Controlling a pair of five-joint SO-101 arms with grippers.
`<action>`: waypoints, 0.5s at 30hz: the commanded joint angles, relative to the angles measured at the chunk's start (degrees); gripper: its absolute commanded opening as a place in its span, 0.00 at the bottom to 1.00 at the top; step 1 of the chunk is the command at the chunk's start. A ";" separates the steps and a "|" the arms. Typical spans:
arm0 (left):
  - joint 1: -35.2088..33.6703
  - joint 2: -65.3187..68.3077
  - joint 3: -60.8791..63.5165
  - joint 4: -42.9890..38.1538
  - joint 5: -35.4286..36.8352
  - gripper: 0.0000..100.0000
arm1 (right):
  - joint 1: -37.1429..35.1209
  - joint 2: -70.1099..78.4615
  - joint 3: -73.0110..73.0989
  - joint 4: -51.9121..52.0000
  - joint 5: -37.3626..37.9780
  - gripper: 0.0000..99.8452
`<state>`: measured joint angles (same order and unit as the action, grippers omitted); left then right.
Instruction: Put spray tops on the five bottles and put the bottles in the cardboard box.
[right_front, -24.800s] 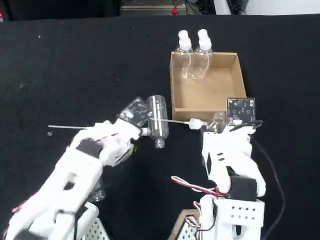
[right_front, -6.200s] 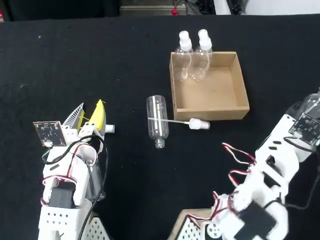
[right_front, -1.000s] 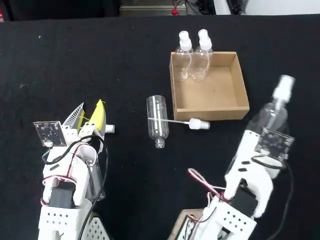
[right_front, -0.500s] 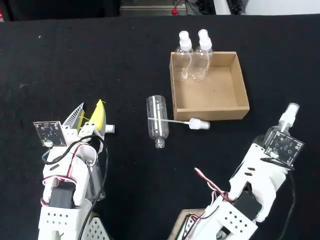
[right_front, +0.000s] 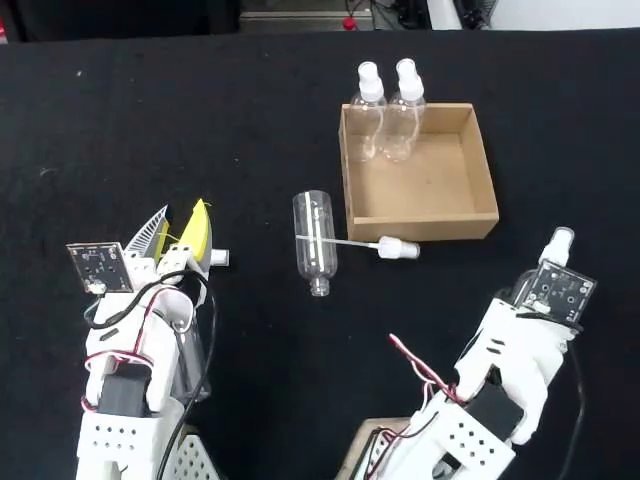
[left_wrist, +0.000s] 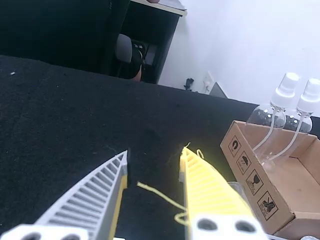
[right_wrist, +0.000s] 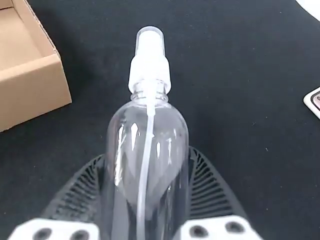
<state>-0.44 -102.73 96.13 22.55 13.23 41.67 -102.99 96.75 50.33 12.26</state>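
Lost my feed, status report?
Right gripper shut on capped bottle near box. Left gripper open, empty. Two more bottles in box; two bare bottles, spray tops lying on table.

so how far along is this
Done: two clear plastic bottles with white spray tops stand in the brown cardboard box. In hand: the right gripper holds a third capped bottle. Remaining: boxing it, then capping and boxing the bare bottle lying beside its loose spray top and another lying by the left arm.
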 joint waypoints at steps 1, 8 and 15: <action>-0.04 -0.26 1.27 0.00 -0.35 0.17 | 0.97 -4.62 -0.22 0.18 0.18 0.01; -0.04 -0.26 1.27 0.00 -0.35 0.17 | 1.05 3.38 -0.13 -5.63 0.44 0.01; -0.04 -0.26 1.27 0.00 -0.35 0.17 | 1.05 14.20 -0.48 -12.75 0.35 0.01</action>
<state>-0.44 -102.73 96.13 22.55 13.23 41.67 -92.26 96.84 42.07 12.18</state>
